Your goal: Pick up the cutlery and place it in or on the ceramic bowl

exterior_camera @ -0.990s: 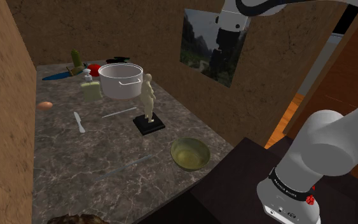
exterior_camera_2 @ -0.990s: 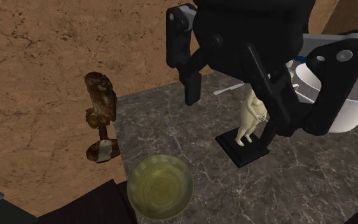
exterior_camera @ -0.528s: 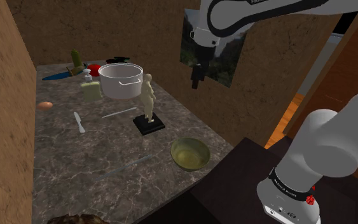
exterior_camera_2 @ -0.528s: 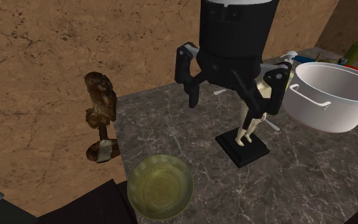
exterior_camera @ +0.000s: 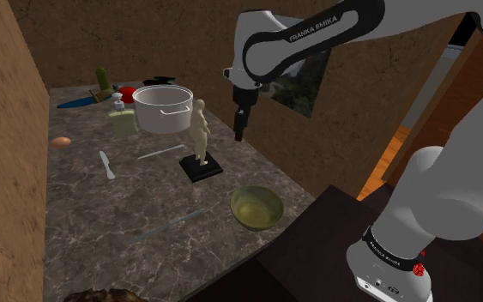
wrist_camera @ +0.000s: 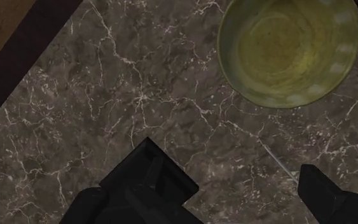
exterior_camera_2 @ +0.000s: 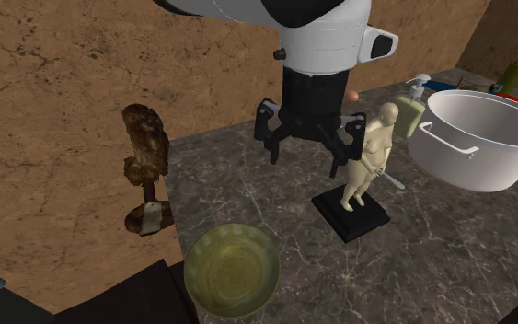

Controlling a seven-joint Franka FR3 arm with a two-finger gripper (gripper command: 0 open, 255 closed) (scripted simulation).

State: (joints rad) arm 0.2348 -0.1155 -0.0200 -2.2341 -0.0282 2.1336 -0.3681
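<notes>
Gripper (exterior_camera: 238, 133) lowered near figurine (exterior_camera: 200, 133), fingers apart, empty, white knife (exterior_camera: 106, 164) well apart

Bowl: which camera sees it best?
The second exterior view: the bowl sits whole and close, yellow-green and empty. The wrist view looks straight down into the bowl, but the picture's edge cuts its rim. The shoulder view shows the bowl whole, farther off.

White cutlery (exterior_camera: 106, 164) lying flat, olive bowl (exterior_camera: 256, 207) (upright)
</notes>
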